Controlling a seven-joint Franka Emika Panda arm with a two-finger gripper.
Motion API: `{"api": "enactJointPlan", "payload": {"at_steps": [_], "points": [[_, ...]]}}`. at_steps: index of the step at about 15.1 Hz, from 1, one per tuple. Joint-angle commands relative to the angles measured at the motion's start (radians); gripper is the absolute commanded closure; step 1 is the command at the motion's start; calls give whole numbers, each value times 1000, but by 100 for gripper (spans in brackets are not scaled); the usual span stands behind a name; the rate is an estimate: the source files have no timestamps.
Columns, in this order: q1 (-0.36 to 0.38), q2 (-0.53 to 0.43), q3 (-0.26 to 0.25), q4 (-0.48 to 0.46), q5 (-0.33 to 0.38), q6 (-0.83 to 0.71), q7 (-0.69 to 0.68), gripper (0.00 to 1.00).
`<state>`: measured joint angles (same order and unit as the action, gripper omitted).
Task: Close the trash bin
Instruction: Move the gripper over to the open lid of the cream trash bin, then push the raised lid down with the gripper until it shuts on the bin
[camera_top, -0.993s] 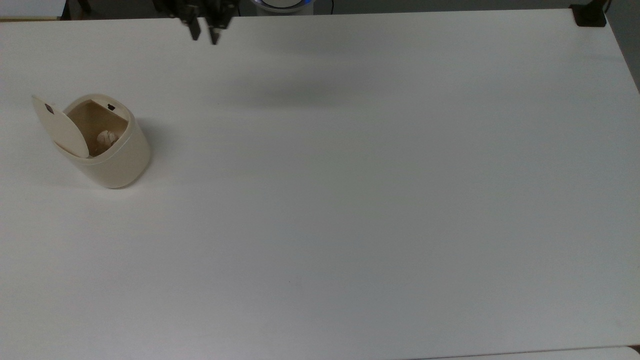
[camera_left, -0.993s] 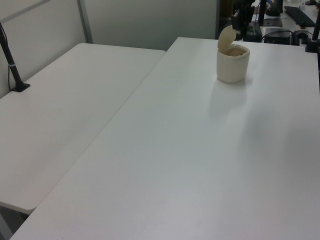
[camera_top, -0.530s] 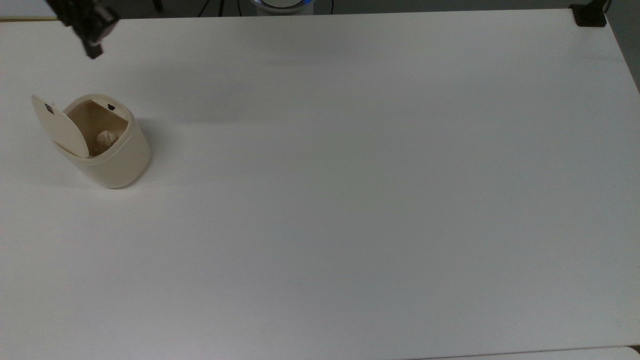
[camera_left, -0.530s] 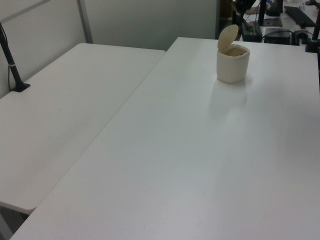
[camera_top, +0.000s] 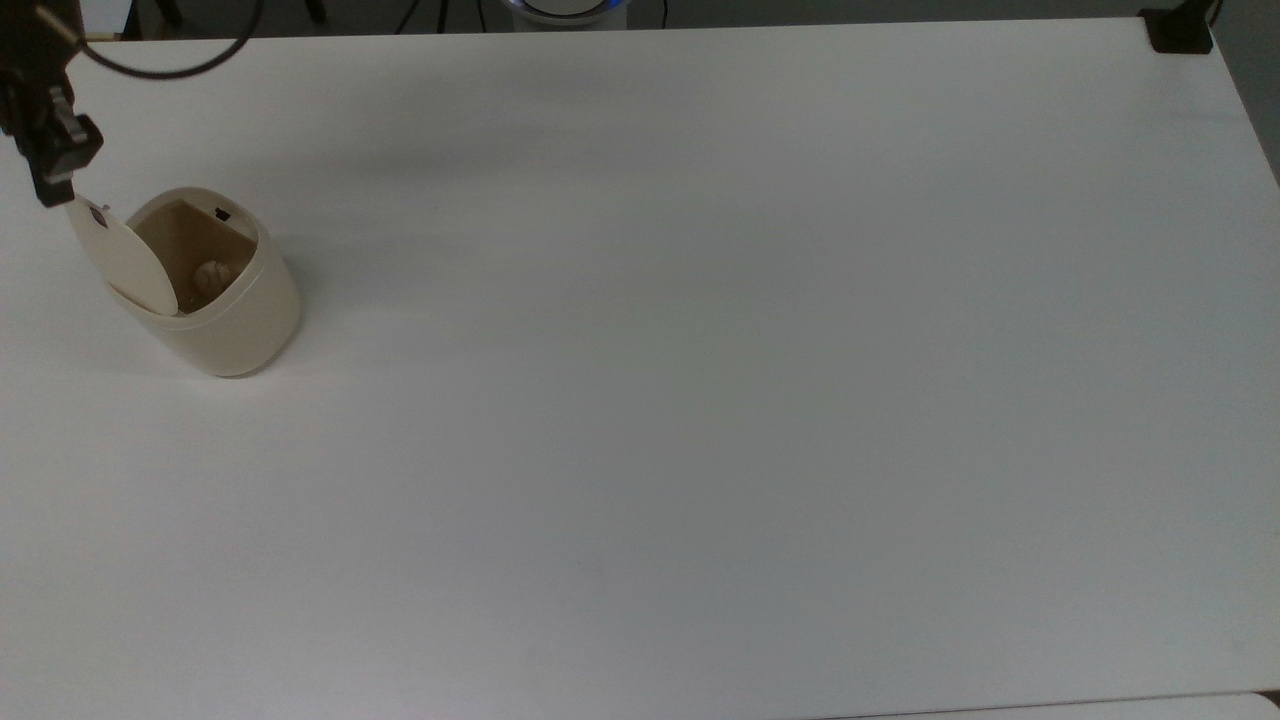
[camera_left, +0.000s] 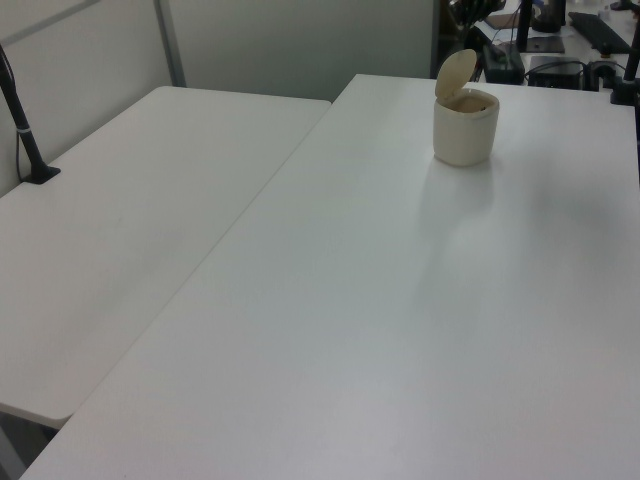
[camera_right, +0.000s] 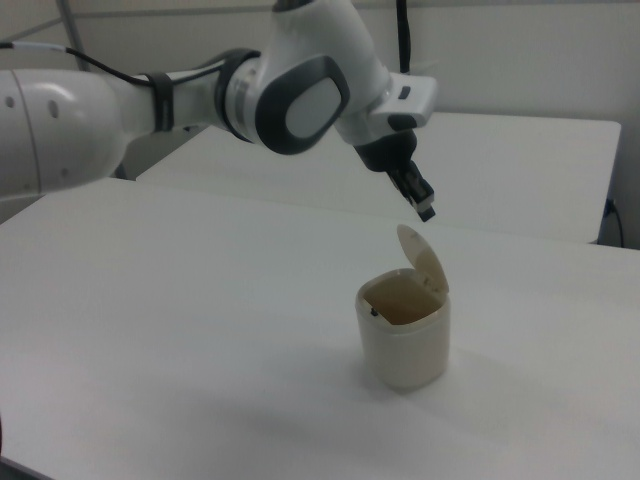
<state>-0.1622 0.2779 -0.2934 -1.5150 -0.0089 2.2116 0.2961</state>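
Trash bin (camera_top: 215, 300) at the top view's far left of table (camera_top: 700, 400), lid (camera_right: 423, 259) upright. Hand (camera_right: 424, 207) just above lid tip, fingers closed. Risk: sideways push tipping the light bin instead of folding lid down.

Top view overhead on table (camera_top: 700, 400); left view far, oblique; right view close, low; shared: trash bin (camera_right: 405, 345).

The trash bin (camera_top: 215, 300) stands on the surface (camera_top: 700, 400) near the top view's left edge, its lid (camera_top: 122, 258) tipped up on the top view's left, a crumpled wad (camera_top: 211, 277) inside; the gripper (camera_top: 48, 190) hangs just above the lid's upper rim
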Motion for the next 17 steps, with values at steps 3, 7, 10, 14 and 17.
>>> {"api": "enactJointPlan", "payload": {"at_steps": [3, 7, 10, 14, 17], "points": [[9, 50, -9, 22, -20, 31, 15, 100], [19, 47, -7, 16, -42, -44, -40, 100], [29, 46, -7, 0, -23, -172, -136, 100], [41, 47, -6, -46, -19, -190, -144, 100], [49, 56, -1, -86, -22, -181, -166, 100]]}}
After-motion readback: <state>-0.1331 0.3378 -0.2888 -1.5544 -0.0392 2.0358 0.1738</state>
